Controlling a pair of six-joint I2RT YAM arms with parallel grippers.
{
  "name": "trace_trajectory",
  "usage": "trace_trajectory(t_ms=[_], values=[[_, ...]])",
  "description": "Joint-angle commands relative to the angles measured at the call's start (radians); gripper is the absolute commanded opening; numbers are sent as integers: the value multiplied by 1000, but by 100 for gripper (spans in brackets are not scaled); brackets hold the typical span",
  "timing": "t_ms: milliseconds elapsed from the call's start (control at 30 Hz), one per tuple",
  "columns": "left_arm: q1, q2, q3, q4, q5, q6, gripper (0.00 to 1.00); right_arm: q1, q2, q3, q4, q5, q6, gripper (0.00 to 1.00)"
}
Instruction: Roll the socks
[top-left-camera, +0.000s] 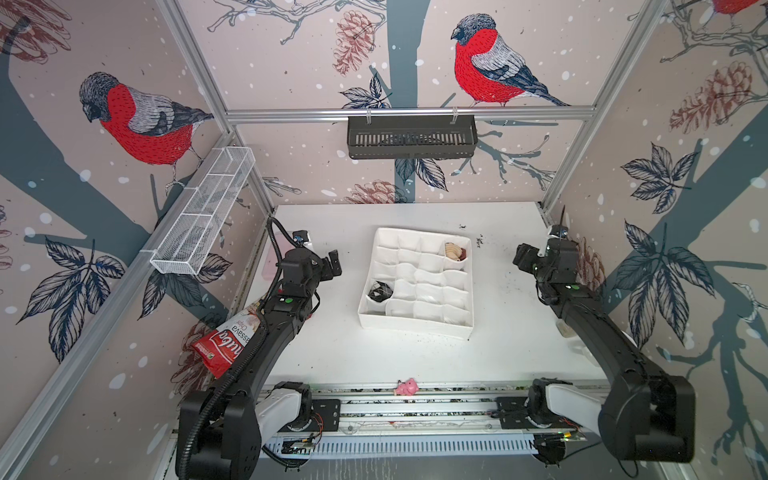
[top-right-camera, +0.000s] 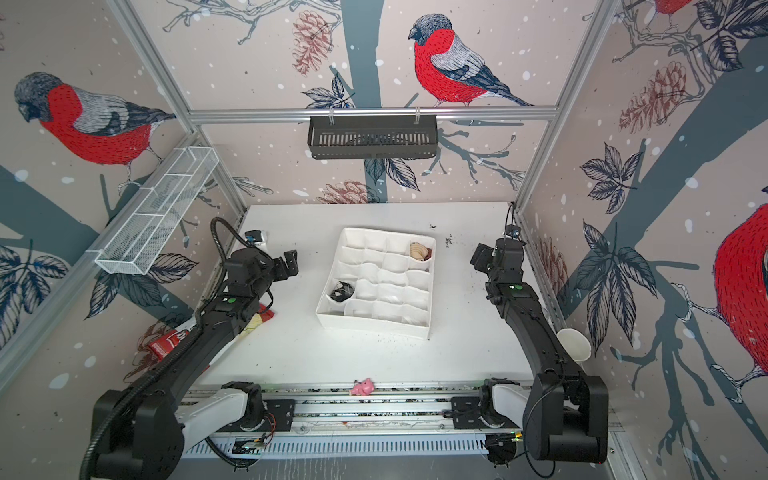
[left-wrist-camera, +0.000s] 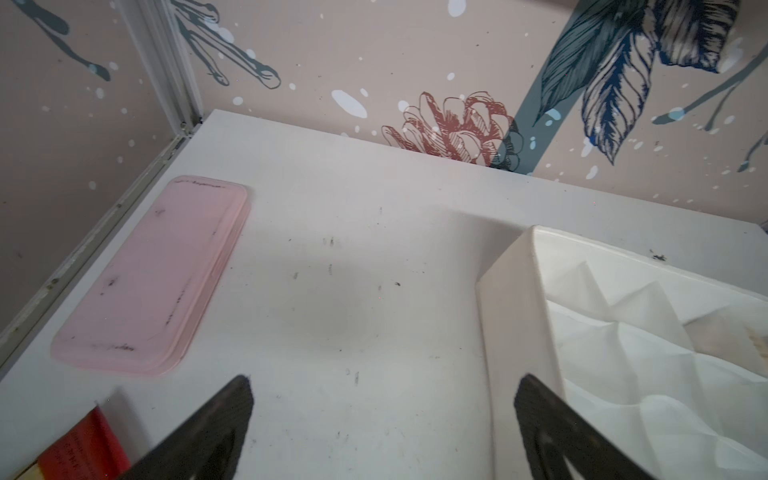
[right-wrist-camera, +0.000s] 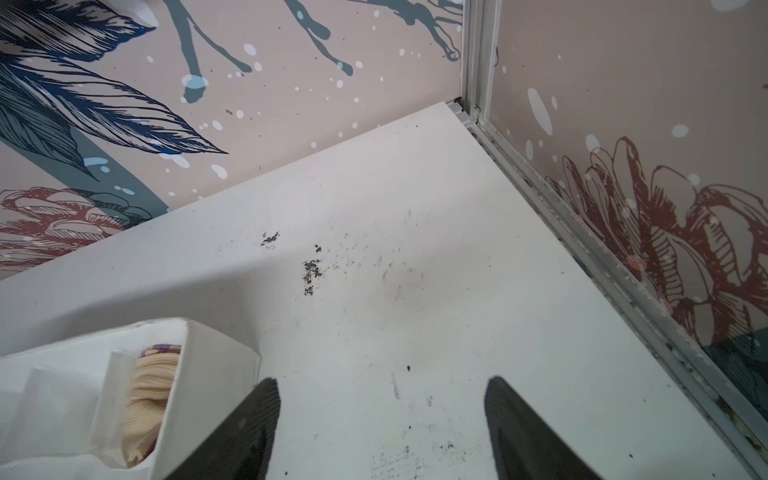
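Rolled black-grey-white argyle sock (top-left-camera: 379, 291) is sitting in a left-edge compartment, towards the near corner, of the white fabric divided organizer box (top-left-camera: 415, 327) on the white table (top-left-camera: 353, 361). Rolled tan ribbed sock (top-left-camera: 454, 250), bits of maroon and purple showing, is sitting in the far right corner compartment. The left gripper (left-wrist-camera: 384, 386) is hovering over bare table just beside the box's left wall, jaws spread wide, holding nothing. The right gripper (right-wrist-camera: 383, 384) is hovering right of the box, jaws likewise spread, empty. Flat pink tray (left-wrist-camera: 149, 274) is lying by the left wall.
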Motion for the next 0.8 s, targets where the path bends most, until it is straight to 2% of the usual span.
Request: trace_trajectory(t_ms=[0,100,267,433,533,633,700,767], values=[[21,-1,-64,146,-107,36,99,-13,18,-23,104,-1,4,79],[30,33,-148,272,-181,70,97,-22,36,-53,142,-1,-1,79],[38,134,-303,621,-173,163,97,-37,54,-102,214,6,-3,79],[40,266,-460,1099,-201,250,97,-41,57,-190,349,42,-13,80],[54,325,-469,1156,-150,224,97,-41,69,-262,471,74,-20,80],[55,474,-483,1355,-99,253,99,-27,76,-335,606,118,-43,83],[48,429,-469,1249,-80,257,99,-9,107,-400,742,173,-82,84],[50,420,-469,1237,-116,237,99,2,132,-455,880,210,-115,84]])
